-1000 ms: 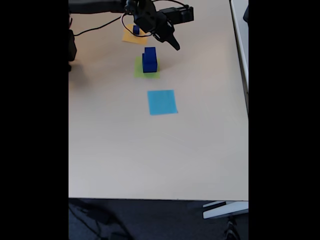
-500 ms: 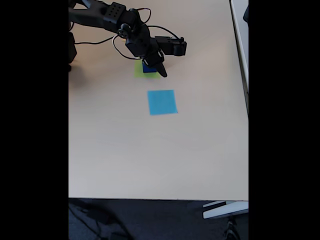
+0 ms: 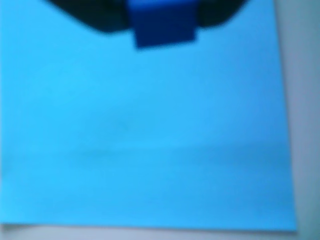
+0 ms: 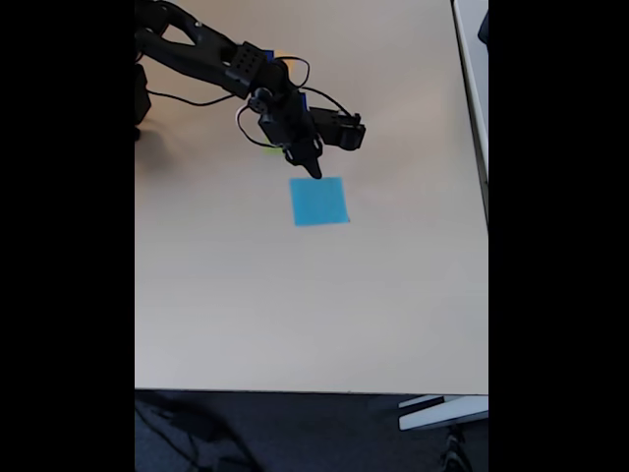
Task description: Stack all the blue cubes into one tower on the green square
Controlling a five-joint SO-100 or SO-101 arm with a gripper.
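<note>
Your gripper (image 4: pixel 313 169) hangs over the table (image 4: pixel 295 305) in the fixed view, its tip just at the top edge of the light-blue square (image 4: pixel 318 201). In the wrist view a small blue cube (image 3: pixel 164 22) sits at the top edge between two dark finger shapes, so the jaws appear clamped on it, with the light-blue square (image 3: pixel 150 140) spread out below. The picture is blurred, so you cannot make out the contact itself. In the fixed view the arm (image 4: pixel 211 59) reaches in from the upper left and covers most of the green square; only a sliver of green (image 4: pixel 274 149) peeks out beside the gripper. The other cubes are mostly hidden behind the arm there.
</note>
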